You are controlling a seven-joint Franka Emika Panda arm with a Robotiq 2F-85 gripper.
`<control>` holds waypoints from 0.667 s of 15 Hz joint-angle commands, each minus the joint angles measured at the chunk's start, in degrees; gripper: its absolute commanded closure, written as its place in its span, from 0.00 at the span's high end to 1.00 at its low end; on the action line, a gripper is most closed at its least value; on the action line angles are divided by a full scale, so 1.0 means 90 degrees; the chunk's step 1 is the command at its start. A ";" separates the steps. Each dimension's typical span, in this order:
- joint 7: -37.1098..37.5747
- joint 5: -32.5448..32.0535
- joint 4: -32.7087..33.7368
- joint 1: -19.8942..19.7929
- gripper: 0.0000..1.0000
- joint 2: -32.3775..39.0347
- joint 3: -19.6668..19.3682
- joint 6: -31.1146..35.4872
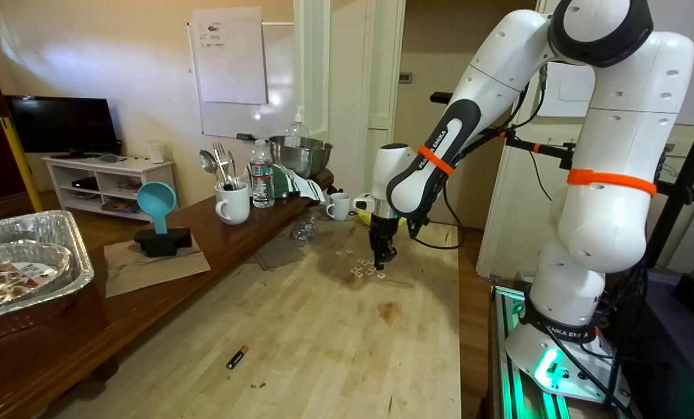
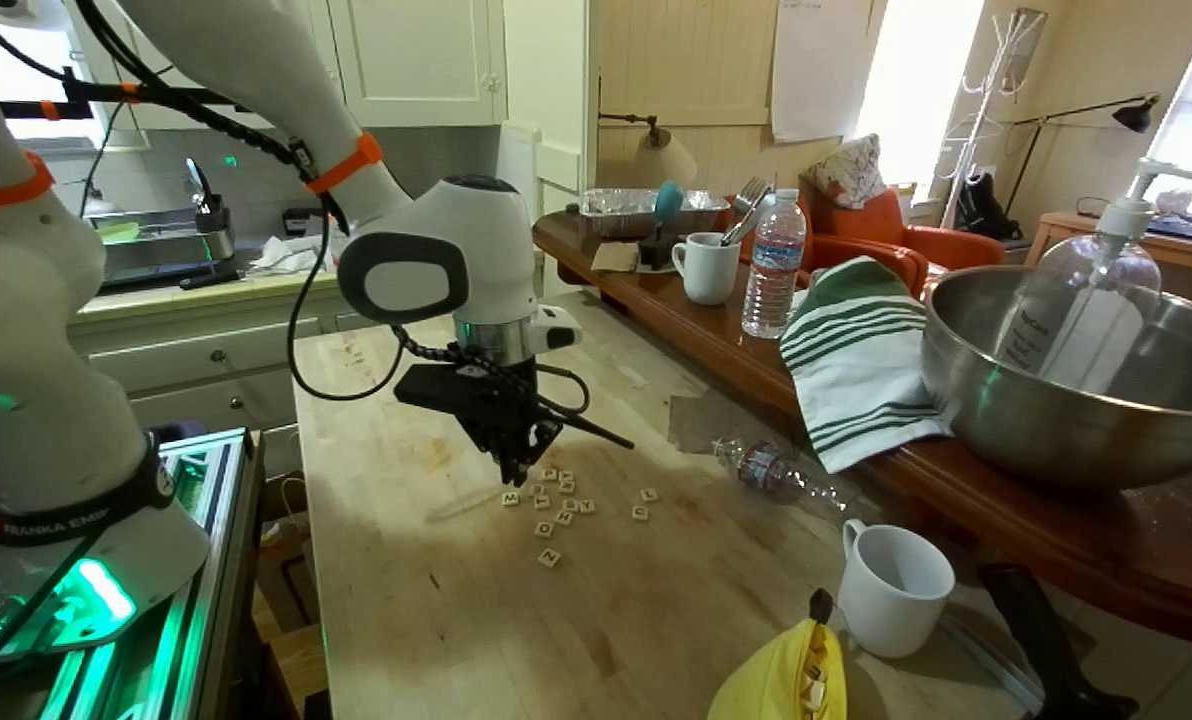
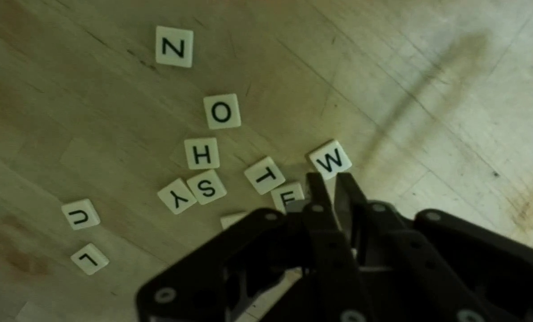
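Note:
My gripper points down over the table with a narrow gap between its fingers and nothing seen in it. It also shows in both exterior views. The tile marked W is nearest, just beyond the fingertips; whether they touch it I cannot tell. The E tile is partly hidden by the left finger. The T tile lies beside it. Tiles H, S, Y, O, N, U and L lie farther left. Another tile is mostly hidden.
On the wooden table are a battery, a fallen plastic bottle, a white mug and a yellow pouch. A raised brown counter holds a mug of cutlery, an upright bottle and a metal bowl.

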 commanded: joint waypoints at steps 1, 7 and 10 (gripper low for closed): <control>-0.0544 0.0385 0.0057 -0.0100 0.00 0.0401 0.0183 0.0499; -0.0806 0.0254 0.0095 -0.0275 0.00 0.0581 0.0329 0.0608; -0.0954 0.0362 0.0089 -0.0334 0.00 0.0554 0.0391 0.0617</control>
